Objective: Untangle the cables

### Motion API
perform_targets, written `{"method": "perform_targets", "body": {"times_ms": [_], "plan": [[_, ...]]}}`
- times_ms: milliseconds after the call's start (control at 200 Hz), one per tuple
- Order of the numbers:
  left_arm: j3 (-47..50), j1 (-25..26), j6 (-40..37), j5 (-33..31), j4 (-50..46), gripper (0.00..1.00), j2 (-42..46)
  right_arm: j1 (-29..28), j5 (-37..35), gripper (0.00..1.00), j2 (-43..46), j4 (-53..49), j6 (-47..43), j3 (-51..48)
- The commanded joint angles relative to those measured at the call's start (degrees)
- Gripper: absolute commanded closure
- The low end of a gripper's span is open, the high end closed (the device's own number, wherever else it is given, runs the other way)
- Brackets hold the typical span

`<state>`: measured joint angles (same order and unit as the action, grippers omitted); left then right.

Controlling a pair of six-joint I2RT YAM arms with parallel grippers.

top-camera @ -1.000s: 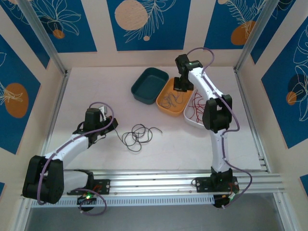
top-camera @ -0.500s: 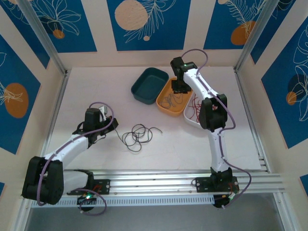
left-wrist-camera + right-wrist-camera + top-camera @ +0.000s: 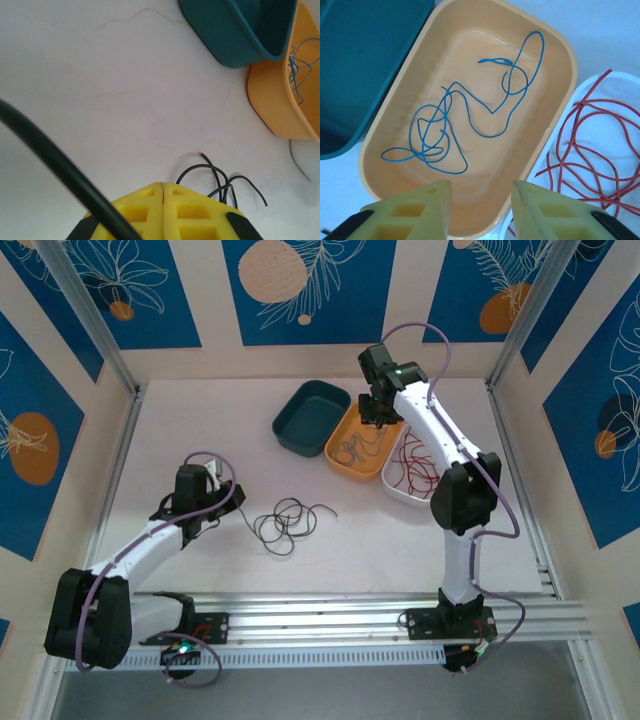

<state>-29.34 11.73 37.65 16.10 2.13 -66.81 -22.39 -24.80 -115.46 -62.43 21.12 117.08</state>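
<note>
Cables thin, light, floppy. Black cable (image 3: 285, 522) held in clenched left fingers (image 3: 140, 212), rest tangled on surface. Blue cable (image 3: 470, 120) in orange tray (image 3: 567, 55) beneath released, empty right fingers (image 3: 410, 212). Red cable (image 3: 590, 145) in white tray (image 3: 620, 92). Likely best hold: free end.

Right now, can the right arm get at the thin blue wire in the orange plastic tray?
Probably yes. The right claw hangs open above the orange plastic tray, and the thin blue wire lies loose on its floor with nothing over it; the dark teal bin sits beside, not across the path.
</note>
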Motion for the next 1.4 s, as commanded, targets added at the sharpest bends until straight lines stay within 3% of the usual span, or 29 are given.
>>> {"method": "perform_targets", "body": {"times_ms": [0,385,730,1015,1260,1395], "plan": [[0.15,-0.55,0.15,1.45,-0.72,1.00,1.08,-2.31,0.56,0.63,4.43,1.42,0.67,-3.87],[-2.17,-0.55,-0.19,2.53,-1.66,1.00,2.10,-17.80,7.33,0.58,19.37,14.56,6.64,-28.49],[-2.62,-0.51,0.49,1.49,-1.84,1.00,1.35,-33.18,10.60,0.54,13.23,22.23,16.06,-34.84],[-2.82,-0.56,1.55,2.95,-0.57,1.00,0.09,-35.95,12.59,0.50,4.40,26.06,16.10,-32.50],[-3.52,-0.55,1.38,4.14,-1.18,1.00,1.57,-34.33,11.28,0.59,-0.23,28.34,16.11,-30.70],[-4.28,-0.51,0.11,4.17,-2.24,1.00,3.92,-33.13,9.31,0.83,-0.95,27.42,17.29,-29.97]]}}
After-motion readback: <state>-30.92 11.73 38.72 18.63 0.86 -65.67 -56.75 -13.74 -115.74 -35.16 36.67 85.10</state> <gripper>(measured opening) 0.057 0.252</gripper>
